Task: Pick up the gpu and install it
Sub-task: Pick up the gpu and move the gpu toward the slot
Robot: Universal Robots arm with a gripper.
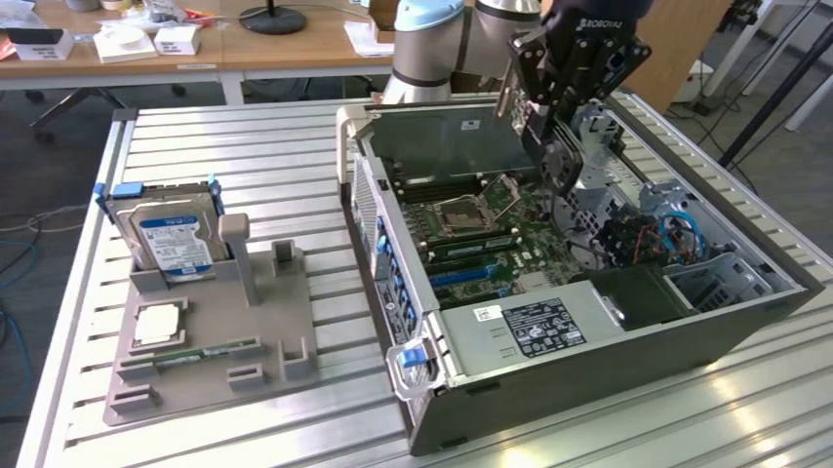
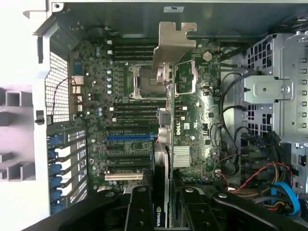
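The gpu (image 2: 168,139) hangs edge-on over the motherboard (image 2: 120,96) inside the open computer case (image 1: 612,361). Its pale metal bracket (image 2: 171,44) is at the end farthest from the wrist, and a green-lettered label shows where my black fingers (image 2: 139,209) clamp it. My gripper (image 2: 163,214) is shut on the card from both faces. In the exterior view the gripper (image 1: 557,127) points down into the case from above, and the gpu (image 1: 568,180) is a dark strip below it, apart from the board. The blue and black expansion slots (image 2: 129,137) lie just beside the card's edge.
A grey fixture (image 1: 209,331) at the exterior view's left holds a silver hard drive with a blue label (image 1: 176,242), a processor (image 1: 156,324) and a green memory stick (image 1: 209,353). Inside the case are a power supply (image 1: 536,327), a drive cage (image 2: 276,91) and loose cables (image 2: 269,185).
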